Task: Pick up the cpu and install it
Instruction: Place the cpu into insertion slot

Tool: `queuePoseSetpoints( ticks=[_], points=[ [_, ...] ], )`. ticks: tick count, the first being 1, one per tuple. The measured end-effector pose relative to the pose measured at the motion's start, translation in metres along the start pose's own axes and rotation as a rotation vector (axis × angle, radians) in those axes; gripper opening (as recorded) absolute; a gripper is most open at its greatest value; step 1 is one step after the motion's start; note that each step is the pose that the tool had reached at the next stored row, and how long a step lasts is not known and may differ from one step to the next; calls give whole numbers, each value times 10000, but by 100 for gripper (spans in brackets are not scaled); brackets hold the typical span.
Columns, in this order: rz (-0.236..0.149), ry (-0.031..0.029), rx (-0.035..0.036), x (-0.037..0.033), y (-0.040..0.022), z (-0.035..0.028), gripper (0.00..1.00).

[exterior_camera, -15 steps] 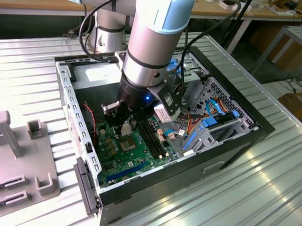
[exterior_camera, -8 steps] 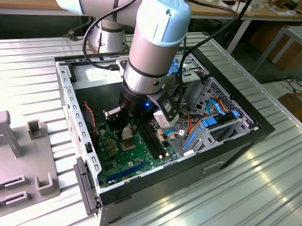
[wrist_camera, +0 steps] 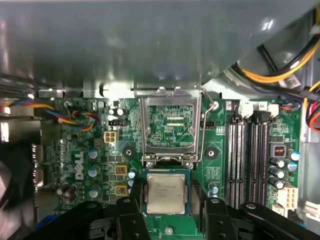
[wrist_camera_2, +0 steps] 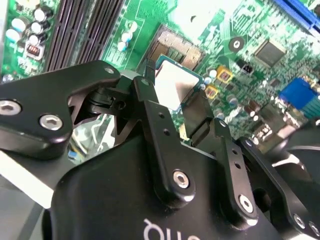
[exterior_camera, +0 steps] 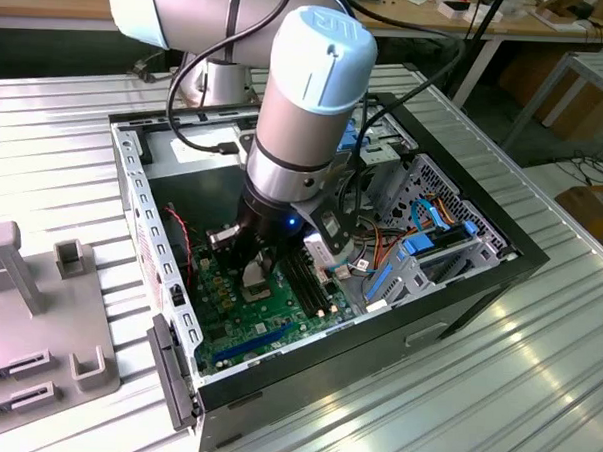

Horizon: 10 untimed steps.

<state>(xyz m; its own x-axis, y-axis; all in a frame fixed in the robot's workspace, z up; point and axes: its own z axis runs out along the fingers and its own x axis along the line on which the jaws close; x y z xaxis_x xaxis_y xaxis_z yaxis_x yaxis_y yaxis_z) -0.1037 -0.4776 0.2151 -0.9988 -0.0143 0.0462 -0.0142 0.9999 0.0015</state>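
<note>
The cpu (wrist_camera: 166, 194) is clamped in the tool (wrist_camera: 166, 199) just over the open socket (wrist_camera_2: 176, 47); picking up seems done, seating is left.

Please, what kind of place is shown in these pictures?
Probably a robotics lab or workshop: an open computer case lies on a ribbed metal table, a robot arm reaches inside, its gripper holding the cpu, and workbenches stand behind.
</note>
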Motion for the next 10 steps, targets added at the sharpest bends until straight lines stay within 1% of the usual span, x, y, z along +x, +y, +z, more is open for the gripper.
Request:
queuePoseSetpoints(
  ticks=[1,3,5,10],
  points=[
    [-1,0,0,-1,-19,26,47],
    [-1,-1,-2,-3,-29,64,47],
    [-3,1,2,-12,-31,66,47],
    [-2,-1,-1,-25,-45,100,47]
  ],
)
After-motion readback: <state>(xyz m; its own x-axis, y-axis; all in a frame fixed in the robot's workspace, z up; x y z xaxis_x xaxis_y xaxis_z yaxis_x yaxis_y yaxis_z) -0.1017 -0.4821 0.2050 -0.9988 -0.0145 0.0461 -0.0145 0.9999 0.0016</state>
